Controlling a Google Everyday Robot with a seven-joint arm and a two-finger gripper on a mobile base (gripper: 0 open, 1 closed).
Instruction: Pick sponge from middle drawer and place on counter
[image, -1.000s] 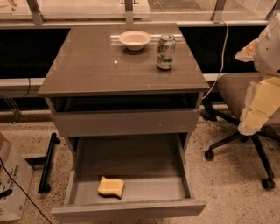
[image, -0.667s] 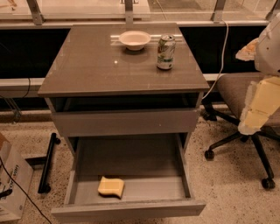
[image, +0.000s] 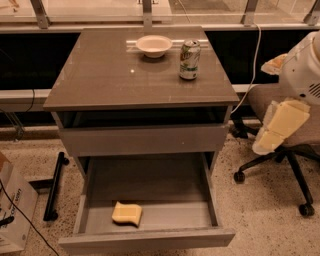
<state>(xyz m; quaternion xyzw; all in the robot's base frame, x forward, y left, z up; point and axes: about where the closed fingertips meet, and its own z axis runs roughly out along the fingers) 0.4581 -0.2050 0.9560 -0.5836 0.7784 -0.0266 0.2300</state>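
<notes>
The sponge (image: 127, 213) is a pale yellow foam block lying flat on the floor of the middle drawer (image: 150, 240), near its front left. The drawer is pulled far out of the cabinet. The counter (image: 110, 75) is the glossy grey-brown top above it. My gripper (image: 274, 131) hangs at the far right, beside the cabinet and higher than the counter. It is well above and to the right of the sponge and touches nothing.
A white bowl (image: 154, 46) and a green soda can (image: 189, 60) stand at the back of the counter. An office chair (image: 295, 165) is behind my gripper on the right. A cardboard box (image: 12, 210) and a black bar (image: 54, 187) are on the floor at left.
</notes>
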